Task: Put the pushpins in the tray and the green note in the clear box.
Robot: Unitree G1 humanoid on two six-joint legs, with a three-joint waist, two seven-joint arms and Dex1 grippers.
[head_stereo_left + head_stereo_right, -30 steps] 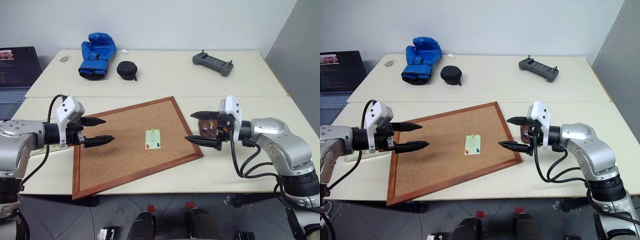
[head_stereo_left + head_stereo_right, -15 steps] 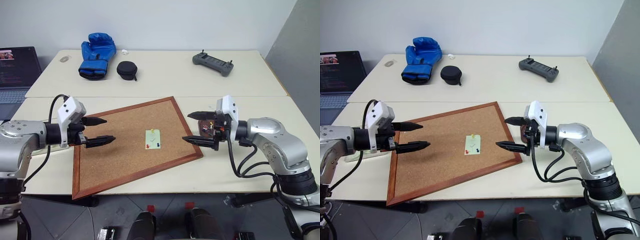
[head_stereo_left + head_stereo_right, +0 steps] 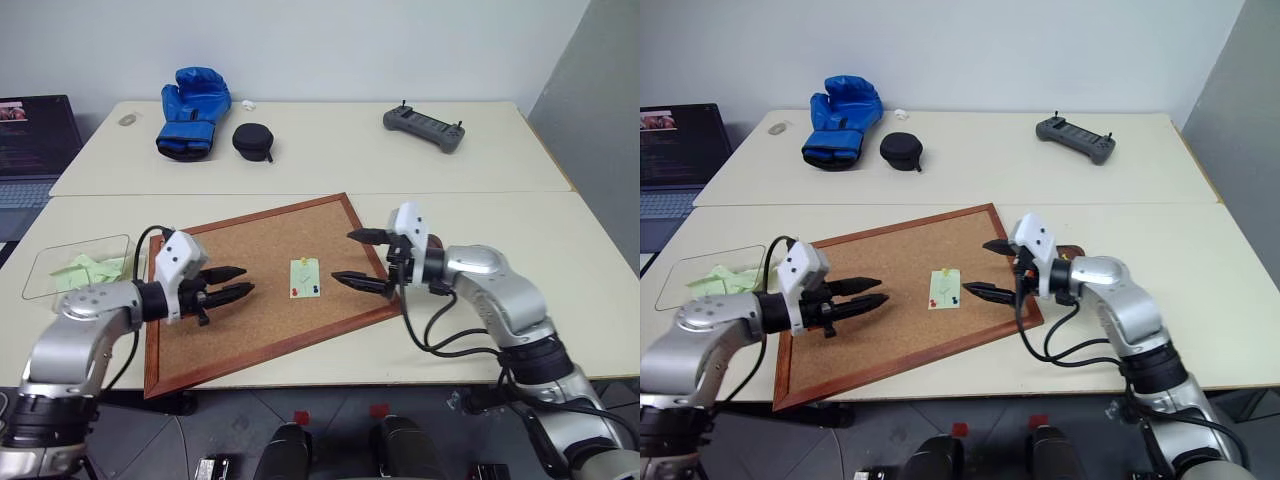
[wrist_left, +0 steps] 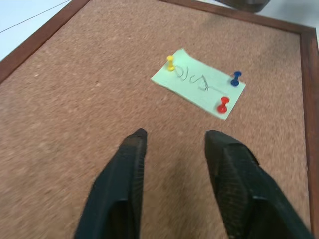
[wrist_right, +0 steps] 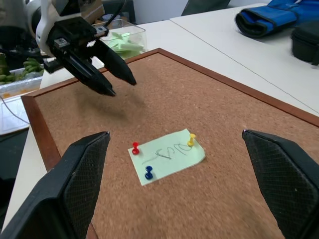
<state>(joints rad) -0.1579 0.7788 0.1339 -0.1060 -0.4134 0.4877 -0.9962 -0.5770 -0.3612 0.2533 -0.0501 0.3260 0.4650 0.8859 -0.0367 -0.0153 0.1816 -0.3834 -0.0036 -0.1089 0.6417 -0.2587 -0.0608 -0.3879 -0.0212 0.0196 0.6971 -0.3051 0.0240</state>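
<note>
Green note (image 3: 306,278) lying at frame centre pinned by three pushpins (image 3: 295,293) on cork board (image 3: 230,320), left end effector (image 3: 238,282) hovering narrowly parted and empty, right end effector (image 3: 354,258) gaping wide, empty.

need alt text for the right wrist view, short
A pale green note is pinned to a cork board by a red pushpin, a blue pushpin and a yellow pushpin. The right tool hangs open over it, with the left tool beyond, its fingers nearly together.
</note>
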